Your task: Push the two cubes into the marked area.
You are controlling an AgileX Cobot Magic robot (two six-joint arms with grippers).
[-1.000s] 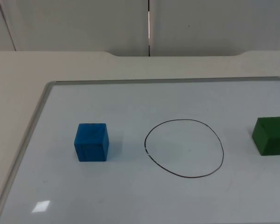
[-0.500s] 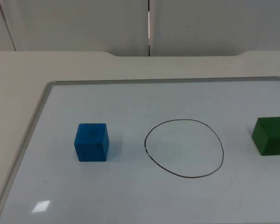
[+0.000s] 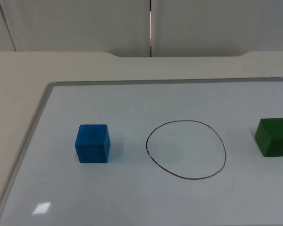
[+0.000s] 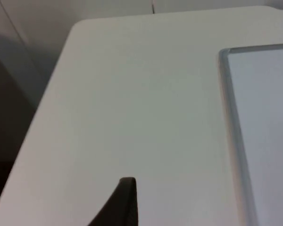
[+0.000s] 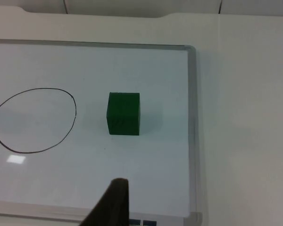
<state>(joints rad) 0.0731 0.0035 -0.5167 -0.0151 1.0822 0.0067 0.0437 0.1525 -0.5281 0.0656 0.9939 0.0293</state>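
No push has begun: blue cube (image 3: 92, 143) and green cube (image 3: 273, 136) lie outside the circle (image 3: 186, 149), so each needs pushing inward; whether either gripper is released or clenched I cannot tell.

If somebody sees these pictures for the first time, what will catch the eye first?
Two bright cubes on the whiteboard: the blue cube at the left and the green cube at the right edge. Between them is a hand-drawn black circle with nothing inside, and both cubes lie outside it.
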